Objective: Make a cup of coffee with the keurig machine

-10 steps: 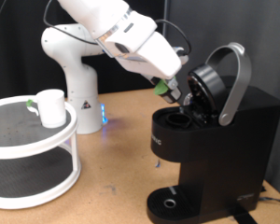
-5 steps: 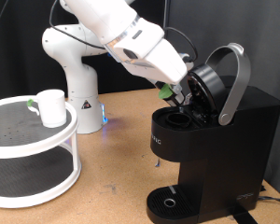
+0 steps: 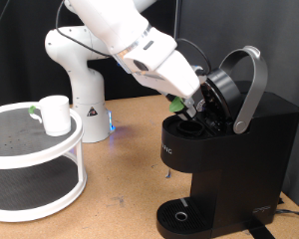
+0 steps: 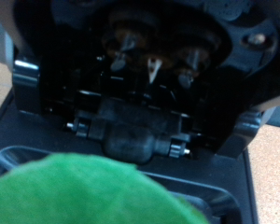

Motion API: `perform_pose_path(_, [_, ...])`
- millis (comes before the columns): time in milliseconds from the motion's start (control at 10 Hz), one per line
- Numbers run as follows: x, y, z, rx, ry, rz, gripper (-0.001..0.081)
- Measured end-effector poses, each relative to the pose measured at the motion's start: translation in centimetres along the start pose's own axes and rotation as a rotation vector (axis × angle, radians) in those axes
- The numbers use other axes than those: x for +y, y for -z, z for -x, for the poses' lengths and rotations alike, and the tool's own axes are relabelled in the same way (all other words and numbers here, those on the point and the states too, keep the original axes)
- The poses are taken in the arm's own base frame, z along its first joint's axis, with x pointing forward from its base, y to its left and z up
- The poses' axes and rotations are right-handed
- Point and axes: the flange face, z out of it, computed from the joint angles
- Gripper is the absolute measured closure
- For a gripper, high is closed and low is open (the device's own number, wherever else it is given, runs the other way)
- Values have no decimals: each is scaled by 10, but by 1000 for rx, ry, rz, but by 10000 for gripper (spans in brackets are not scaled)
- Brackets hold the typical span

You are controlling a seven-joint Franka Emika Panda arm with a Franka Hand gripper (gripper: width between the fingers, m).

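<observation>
Pinching what looks like a green-topped pod [image 3: 176, 98], the gripper [image 3: 189, 106] hovers over the keurig machine [image 3: 229, 149] (lid raised).

your exterior view sits off the arm above table height, facing the coffee maker [image 3: 229, 149] from a moderate distance. your wrist view looks very closely into its open brew chamber [image 4: 145, 65], which both views share.

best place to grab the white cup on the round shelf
Grip the cup across its round body or rim, coming from above: it stands upright with its mouth open on the top tier of the white shelf. Its handle faces left in the exterior view.
</observation>
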Motion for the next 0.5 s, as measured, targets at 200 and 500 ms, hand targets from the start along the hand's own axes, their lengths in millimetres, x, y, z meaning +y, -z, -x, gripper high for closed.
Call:
perform_pose_path(200, [5,-10,3,-14,-8,5,315])
perform_pose_path(500, [9,-22,5,-30,-15,5,315])
